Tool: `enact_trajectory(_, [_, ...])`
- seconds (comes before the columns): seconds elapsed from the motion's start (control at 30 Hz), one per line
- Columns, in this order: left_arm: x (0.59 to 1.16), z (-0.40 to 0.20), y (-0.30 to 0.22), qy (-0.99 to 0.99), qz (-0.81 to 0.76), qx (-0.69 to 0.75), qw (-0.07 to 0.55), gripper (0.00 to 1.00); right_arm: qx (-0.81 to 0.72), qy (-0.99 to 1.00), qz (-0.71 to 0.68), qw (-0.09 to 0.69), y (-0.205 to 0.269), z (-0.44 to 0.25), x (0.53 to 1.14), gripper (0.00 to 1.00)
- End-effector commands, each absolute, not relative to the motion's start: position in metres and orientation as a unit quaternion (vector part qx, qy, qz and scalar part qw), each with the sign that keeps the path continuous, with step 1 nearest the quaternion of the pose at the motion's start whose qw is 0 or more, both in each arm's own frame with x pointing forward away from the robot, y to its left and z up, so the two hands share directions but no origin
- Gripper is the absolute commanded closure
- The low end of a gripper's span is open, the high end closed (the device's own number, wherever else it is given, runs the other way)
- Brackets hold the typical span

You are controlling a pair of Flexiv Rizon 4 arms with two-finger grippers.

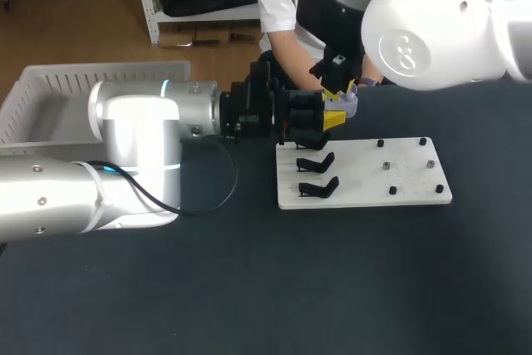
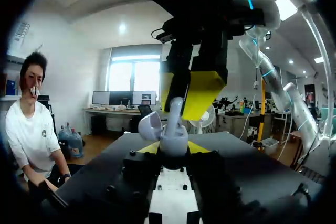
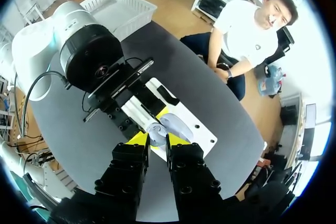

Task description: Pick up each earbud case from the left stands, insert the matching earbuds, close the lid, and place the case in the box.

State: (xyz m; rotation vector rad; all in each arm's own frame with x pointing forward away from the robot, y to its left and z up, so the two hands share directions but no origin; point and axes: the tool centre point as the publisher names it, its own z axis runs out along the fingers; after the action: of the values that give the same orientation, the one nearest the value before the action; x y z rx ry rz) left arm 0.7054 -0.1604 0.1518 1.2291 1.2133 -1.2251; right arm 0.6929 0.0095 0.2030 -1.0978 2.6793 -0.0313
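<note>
My big white left arm (image 1: 133, 147) is closest, coming in from the left over the dark table (image 1: 332, 288). At its end, the left gripper (image 2: 174, 148) is closed on the pale purple earbud case (image 2: 173, 139). Its 2 yellow tips press the case from 2 sides. The case is held up in the air, just above the far edge of the white board (image 1: 366, 176).

My right gripper (image 3: 156, 140) hangs right over the case. Its 2 fingers look pinched on 1 small whitish earbud (image 2: 175, 111), with the low end of the earbud at the mouth of the case.

I think the job is about in the middle for this case. It is off its stand and its lid (image 2: 150, 124) is open. 1 earbud is going in. I cannot tell if another earbud is inside already. After that, the lid must be shut and the case put in the white box (image 1: 50, 93) at the far left. The 3 black stands (image 1: 317, 162) on the board look bare. I cannot see if any cases lie in the box.

The case stands upright with its open mouth facing up. The lid tips out to 1 side, above a left finger. The earbud's long stem runs up and down, pointing into the case.
</note>
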Motion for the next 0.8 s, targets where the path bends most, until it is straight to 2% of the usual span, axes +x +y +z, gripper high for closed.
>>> enact_trajectory(0.03, [0.7035,0.1514,-0.1611,0.5,-0.502,0.504,0.493,1.0,-0.374,0.919,-0.012,0.122,0.0107,0.2027,0.6942,1.0])
enact_trajectory(0.8, [0.7035,0.1514,-0.1611,0.5,-0.502,0.504,0.493,1.0,-0.38,0.918,-0.02,0.109,0.01,0.1934,0.6945,1.0])
